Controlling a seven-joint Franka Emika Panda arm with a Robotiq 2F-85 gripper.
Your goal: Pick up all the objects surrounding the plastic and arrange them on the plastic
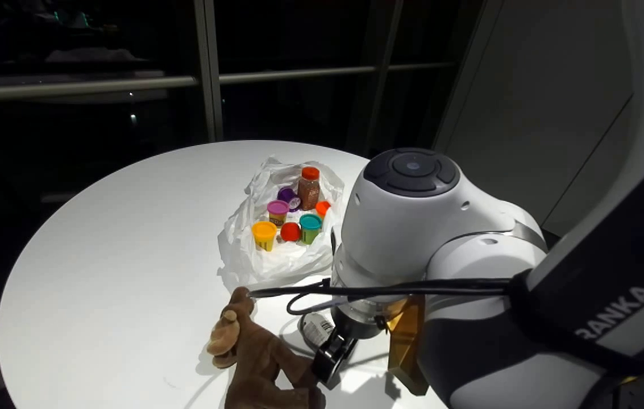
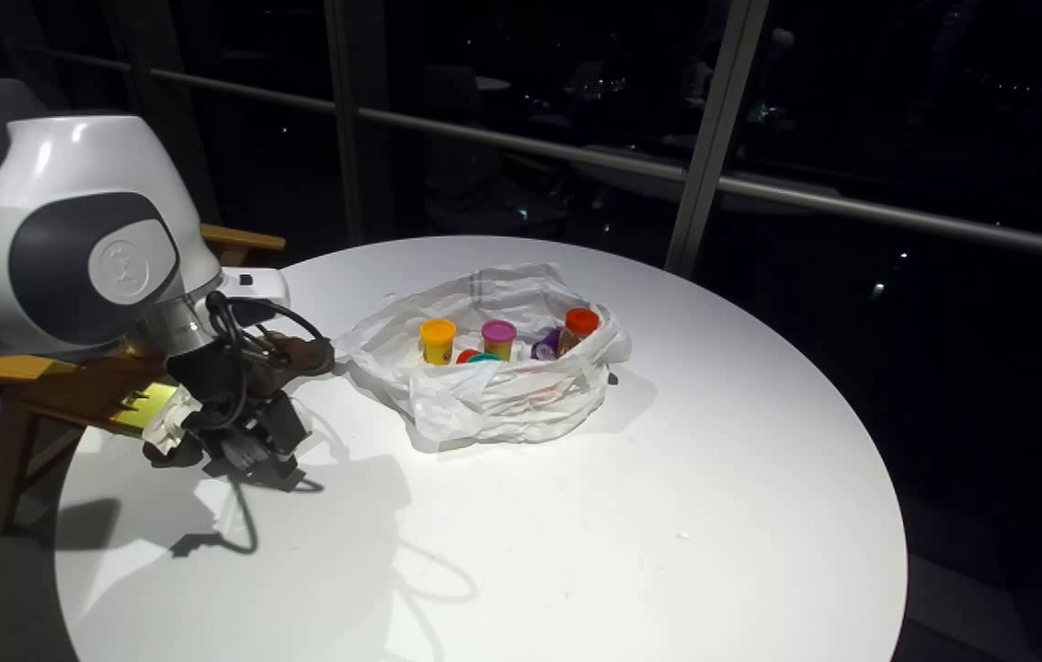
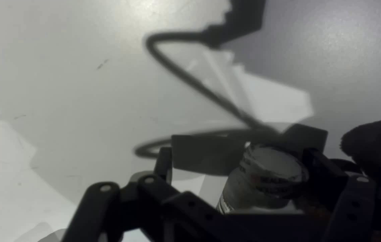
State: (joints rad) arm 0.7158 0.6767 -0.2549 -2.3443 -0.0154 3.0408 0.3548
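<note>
Your gripper [image 3: 239, 158]: jaws standing wide, grey-white container [image 3: 261, 183] between them, gap showing on its wrist-view left
Container's spot: there, near the brown plush toy [image 1: 262, 347]
Long axis: slanting across your wrist view, pale round end pointing upper right

Thin white plastic sheet [image 2: 502, 405], crinkled and translucent.
Brown plush animal toy [image 1: 259, 358] fuzzy and matt; round white desk [image 1: 117, 272] smooth; rounded white robot arm [image 2: 107, 161] glossy.
</note>
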